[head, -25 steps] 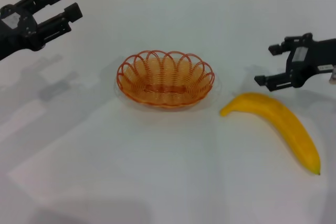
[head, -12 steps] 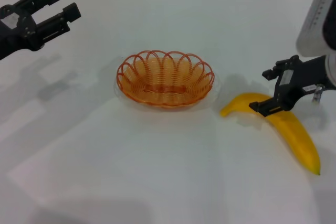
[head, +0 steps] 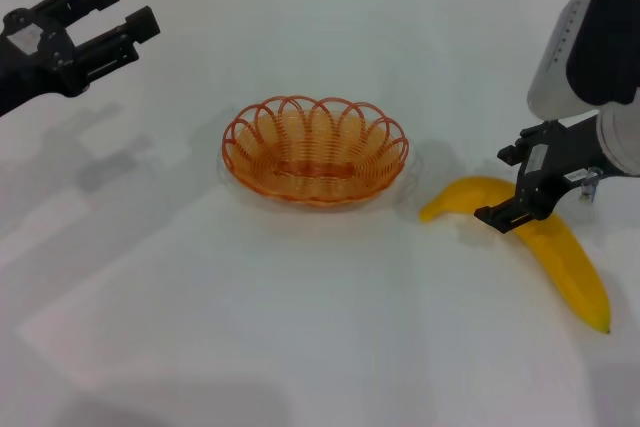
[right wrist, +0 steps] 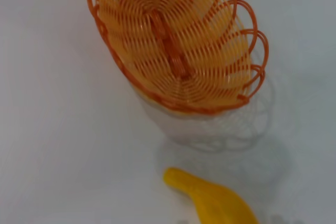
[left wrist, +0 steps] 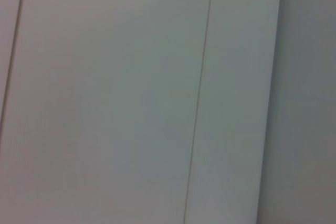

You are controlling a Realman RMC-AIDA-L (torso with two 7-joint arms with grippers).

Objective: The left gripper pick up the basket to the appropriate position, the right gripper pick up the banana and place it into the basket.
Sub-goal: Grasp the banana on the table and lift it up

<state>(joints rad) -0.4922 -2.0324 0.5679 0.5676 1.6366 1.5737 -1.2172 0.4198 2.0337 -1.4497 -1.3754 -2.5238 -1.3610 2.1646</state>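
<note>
We see bright, even light on the white table (head: 300, 327), with no harsh glare. Soft grey shadows fall beneath the left gripper (head: 108, 17) and faintly around the basket (head: 315, 150) (its looped rim casts a pale lacy outline in the right wrist view). The head view is slightly soft. The left wrist view shows only dim, blurred grey panels, and the banana (right wrist: 215, 200) looks out of focus

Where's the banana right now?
In the head view, the banana lies on the white table on the robot's right, beside the basket, with the open right gripper over its middle.
</note>
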